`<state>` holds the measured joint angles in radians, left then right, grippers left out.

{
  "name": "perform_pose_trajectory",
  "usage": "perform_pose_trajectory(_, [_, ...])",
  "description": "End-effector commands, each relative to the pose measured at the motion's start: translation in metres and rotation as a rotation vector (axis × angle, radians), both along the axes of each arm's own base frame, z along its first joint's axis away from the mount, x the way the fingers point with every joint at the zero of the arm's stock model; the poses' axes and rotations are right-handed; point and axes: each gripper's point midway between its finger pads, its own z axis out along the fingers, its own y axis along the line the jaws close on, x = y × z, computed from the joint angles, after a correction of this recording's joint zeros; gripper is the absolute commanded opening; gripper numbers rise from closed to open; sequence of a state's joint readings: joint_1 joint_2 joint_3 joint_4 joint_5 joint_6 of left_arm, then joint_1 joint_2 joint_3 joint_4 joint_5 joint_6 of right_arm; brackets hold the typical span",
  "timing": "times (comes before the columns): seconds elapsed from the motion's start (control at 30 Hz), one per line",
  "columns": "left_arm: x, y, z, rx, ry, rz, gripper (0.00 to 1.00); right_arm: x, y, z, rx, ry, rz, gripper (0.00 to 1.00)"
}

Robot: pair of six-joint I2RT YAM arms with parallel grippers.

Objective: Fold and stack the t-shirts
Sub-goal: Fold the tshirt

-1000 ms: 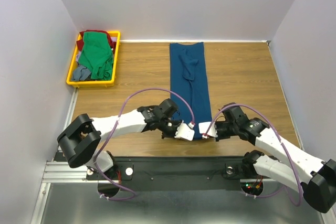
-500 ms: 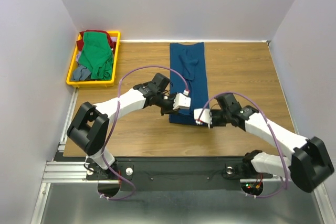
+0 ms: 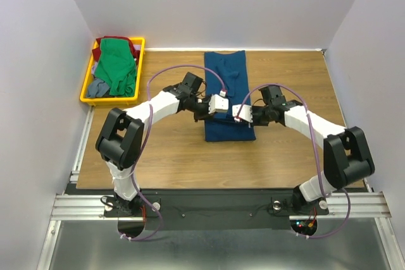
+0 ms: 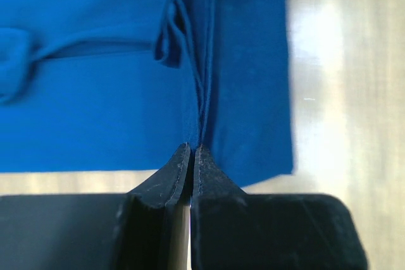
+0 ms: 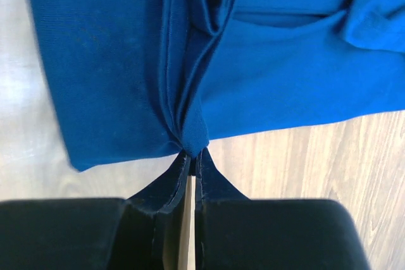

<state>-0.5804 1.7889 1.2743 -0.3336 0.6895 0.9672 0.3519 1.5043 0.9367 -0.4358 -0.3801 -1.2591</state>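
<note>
Fold in progress on the blue t-shirt [image 3: 231, 61], which lies along the middle of the table and reaches the far edge. The left gripper [image 3: 218, 104] and right gripper [image 3: 240, 112] are each clamped tight on its near hem, raised over the cloth. The next move, I reckon, is to lay that hem squarely at the far edge, then release.

Wooden table [image 3: 297, 93], blue t-shirt [image 3: 226, 71], yellow tray [image 3: 109, 100]
</note>
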Motion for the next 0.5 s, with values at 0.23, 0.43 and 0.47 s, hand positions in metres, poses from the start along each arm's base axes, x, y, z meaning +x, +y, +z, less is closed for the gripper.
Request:
perform_pose_trajectory(0.23, [0.079,0.008,0.016,-0.012,-0.114,0.041,0.00,0.088,0.003,0.025,0.046,-0.112,-0.011,0.00])
perform_pose_trajectory(0.43, [0.124,0.008,0.016,-0.019,-0.163,0.080,0.00,0.125,0.000,0.009,0.052,-0.084,-0.053,0.01])
perform_pose_trajectory(0.47, [0.128,0.007,0.016,-0.021,-0.165,0.082,0.00,0.132,0.001,0.014,0.055,-0.100,-0.054,0.01])
